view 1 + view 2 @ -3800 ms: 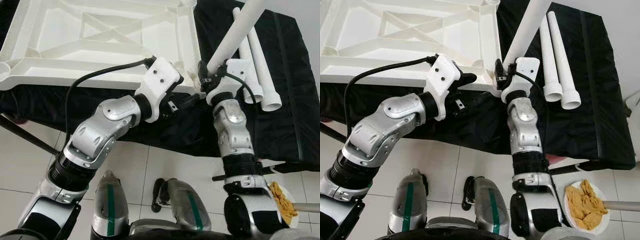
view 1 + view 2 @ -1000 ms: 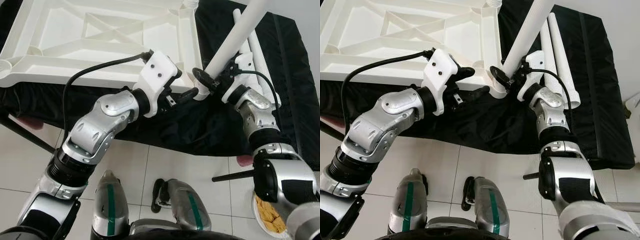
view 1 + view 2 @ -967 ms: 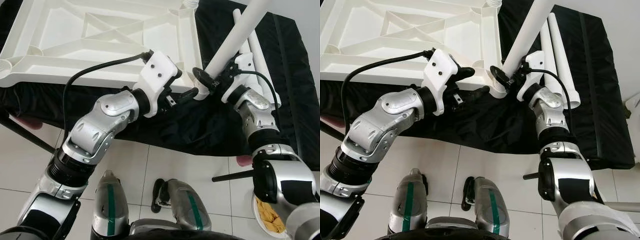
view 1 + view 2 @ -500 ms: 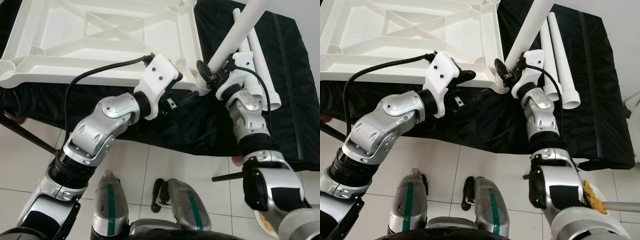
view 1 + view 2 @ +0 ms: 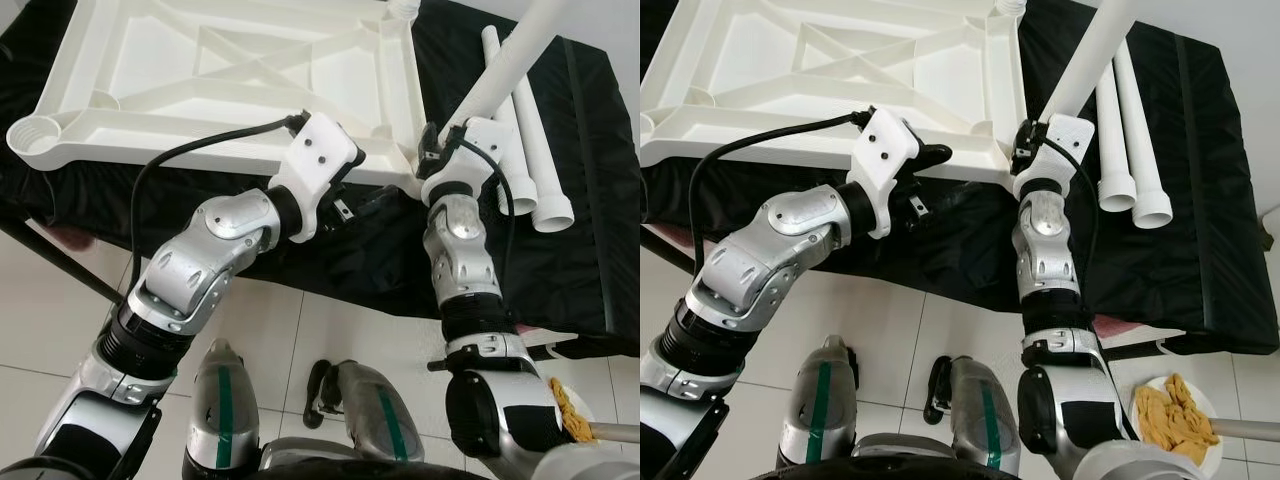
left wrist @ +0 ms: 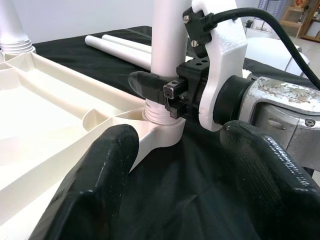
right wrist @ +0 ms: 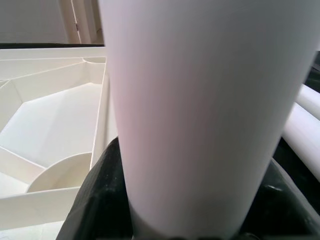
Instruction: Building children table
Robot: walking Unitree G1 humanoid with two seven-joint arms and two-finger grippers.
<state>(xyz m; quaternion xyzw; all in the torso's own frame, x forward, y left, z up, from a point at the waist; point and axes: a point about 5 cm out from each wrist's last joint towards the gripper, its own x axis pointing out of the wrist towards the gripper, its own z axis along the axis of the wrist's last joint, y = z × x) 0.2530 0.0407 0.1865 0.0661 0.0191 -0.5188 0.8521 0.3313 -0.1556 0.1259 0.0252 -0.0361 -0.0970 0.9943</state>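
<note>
Tabletop (image 5: 230,70) lies upside down on the black cloth (image 5: 590,200), its near edge resting well back from the cloth's near edge. Our right gripper (image 6: 160,90) is clamped around a white leg (image 5: 1085,70), whose lower end sits in the near right corner socket (image 6: 160,132). Our left gripper (image 6: 175,165) hangs spread wide just short of that corner, holding nothing. Two spare legs (image 5: 1130,130) lie side by side beyond it, close to the upright leg, with bare cloth further right.
</note>
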